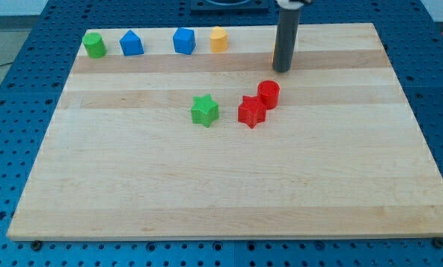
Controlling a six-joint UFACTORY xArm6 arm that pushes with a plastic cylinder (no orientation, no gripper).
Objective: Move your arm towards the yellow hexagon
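The yellow hexagon [219, 38] stands near the view's top edge of the wooden board [206, 193], just right of a blue cube [184, 40]. My tip [282, 70] rests on the board to the right of the hexagon and a little lower, apart from it. A thin orange-yellow sliver of another block [274, 52] shows at the rod's left edge; the rod hides most of it. The red cylinder [268, 93] lies just below my tip, not touching it.
A red star [251, 112] touches the red cylinder at its lower left. A green star [204, 110] lies left of them. A green cylinder [95, 44] and a blue house-shaped block [131, 43] stand along the top left.
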